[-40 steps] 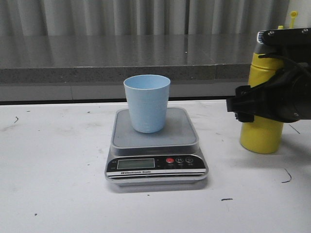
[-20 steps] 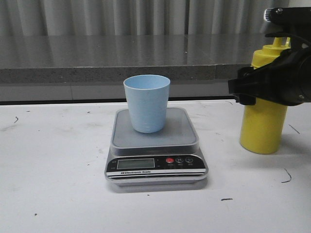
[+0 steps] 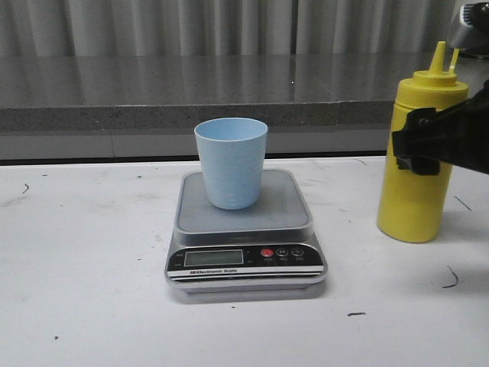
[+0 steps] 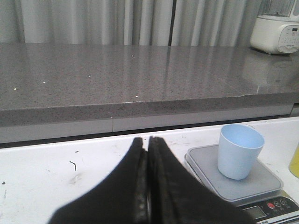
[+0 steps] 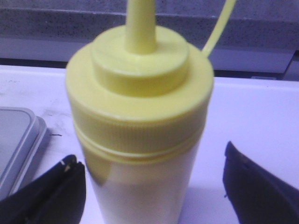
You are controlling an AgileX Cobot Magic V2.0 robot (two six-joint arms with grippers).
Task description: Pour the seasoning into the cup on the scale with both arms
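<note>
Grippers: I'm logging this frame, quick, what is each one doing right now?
Left gripper: shut, holding nothing.
Right gripper: open, fingers either side of the bottle, not clamped on it.

L gripper jaws together; R gripper jaws wide apart.

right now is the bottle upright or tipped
Upright: the bottle stands on its base on the table, nozzle pointing straight up.

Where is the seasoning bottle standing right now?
In the front view the seasoning bottle stands upright on the table at the right, beside the scale carrying the cup, with the right gripper open around its upper body.
</note>
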